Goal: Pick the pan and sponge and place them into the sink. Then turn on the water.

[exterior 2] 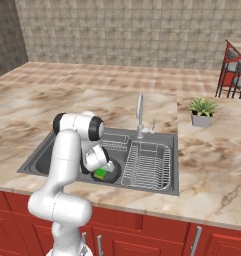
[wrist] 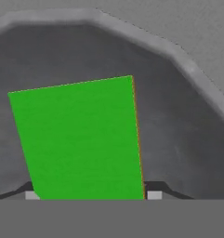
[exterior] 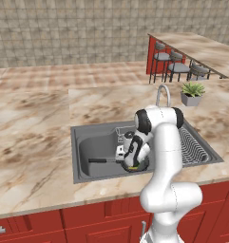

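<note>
Pan (exterior: 137,167) down in the sink (exterior: 90,144), round black body near the front wall, long straight handle (exterior: 102,161) lying flat toward the left end of the basin. Sponge (wrist: 81,139) bright green, yellowish along one edge, inside the pan's rim and between the jaws; also seen as a green patch in the pan from the right base view (exterior 2: 100,174). Jaws (wrist: 89,195) held fairly wide, a tip on either side of the sponge's near end and apparently against it; actual clamping cannot be told. Gripper lowered into the pan, arm (exterior: 164,156) bent over the front edge of the sink. Small wire basket (exterior 2: 115,144) at the back of the basin, ribbed draining rack (exterior 2: 149,165) filling the right part. Curved silver faucet (exterior 2: 140,116) upright behind the rack. Marbled table (exterior: 30,137) all round, potted plant (exterior 2: 202,111) standing on it to the right of the faucet. Red cabinet fronts (exterior: 63,225) below.
</note>
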